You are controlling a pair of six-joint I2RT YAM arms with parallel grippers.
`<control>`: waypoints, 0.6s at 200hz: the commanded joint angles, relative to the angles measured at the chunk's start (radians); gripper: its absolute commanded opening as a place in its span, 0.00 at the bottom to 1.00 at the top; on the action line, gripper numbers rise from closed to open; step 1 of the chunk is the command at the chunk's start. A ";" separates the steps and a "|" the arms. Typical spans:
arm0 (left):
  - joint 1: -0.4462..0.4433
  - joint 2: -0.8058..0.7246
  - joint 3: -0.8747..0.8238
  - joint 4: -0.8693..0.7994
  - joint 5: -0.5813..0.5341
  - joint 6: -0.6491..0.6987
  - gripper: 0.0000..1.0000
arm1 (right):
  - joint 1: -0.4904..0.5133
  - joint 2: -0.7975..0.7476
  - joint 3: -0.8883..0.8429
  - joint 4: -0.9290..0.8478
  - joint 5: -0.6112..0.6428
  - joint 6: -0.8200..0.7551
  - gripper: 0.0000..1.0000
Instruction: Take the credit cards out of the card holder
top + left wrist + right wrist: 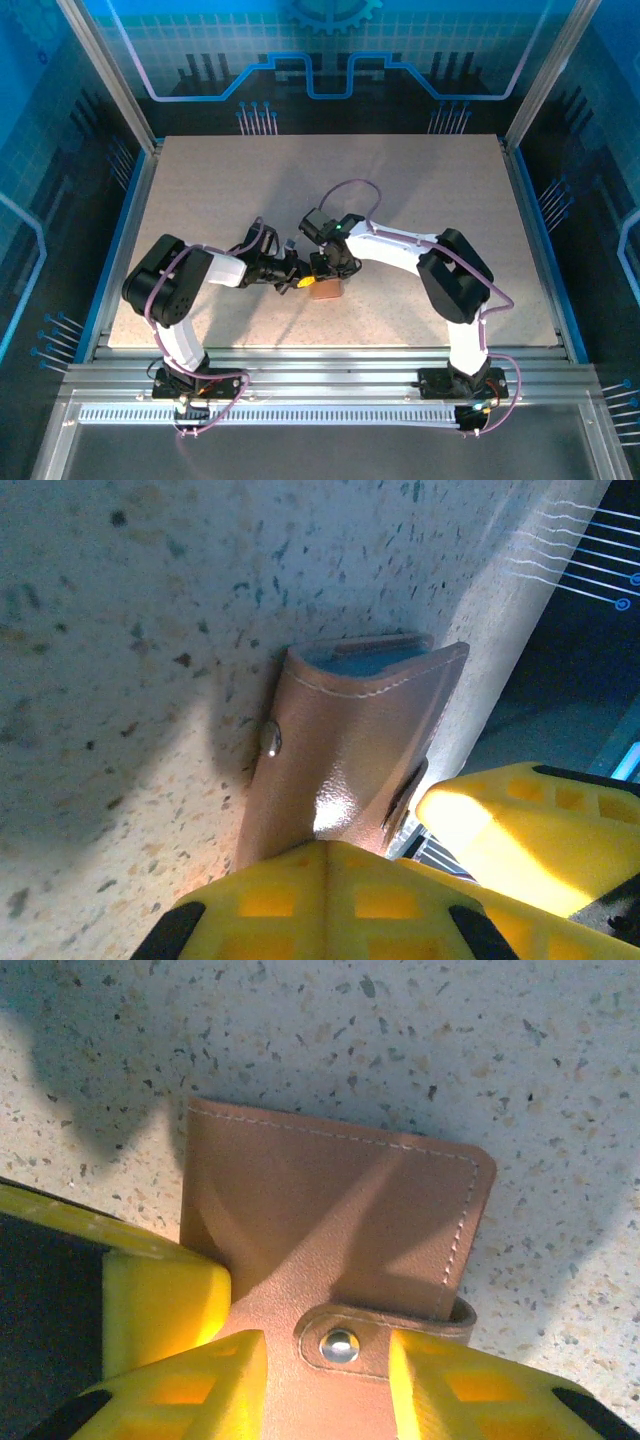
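Card holder (330, 1210): tan stitched leather, snap tab (340, 1345) at six o'clock, contents hidden. Left gripper (385, 830) rests against it, shut on nothing; right gripper (325, 1360) fingers apart.

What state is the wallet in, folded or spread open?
Folded: the wallet's brown outer faces lie together, the snap tab wrapped across one edge.

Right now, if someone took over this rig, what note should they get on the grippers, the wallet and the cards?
Left gripper: shut on nothing, tips against one end of the wallet.
Right gripper: open, one finger on either side of the clasp tab, not pinching it.
Wallet: folded, on the table where the two arms meet.
Done: wallet reached by the left gripper.
Left: open the wallet and pull out the cards; none is out yet.
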 commanded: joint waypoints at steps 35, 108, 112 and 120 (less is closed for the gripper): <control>-0.001 0.051 -0.036 0.013 -0.014 -0.020 0.02 | 0.001 0.053 0.043 -0.046 0.036 -0.019 0.35; 0.005 0.058 -0.042 0.033 -0.006 -0.029 0.02 | 0.014 0.085 0.053 -0.050 0.030 -0.019 0.36; 0.005 0.058 -0.044 0.033 -0.005 -0.030 0.02 | 0.014 0.084 0.054 -0.051 0.034 -0.019 0.35; 0.007 0.056 -0.045 0.033 -0.006 -0.029 0.02 | 0.016 0.082 0.058 -0.057 0.043 -0.019 0.33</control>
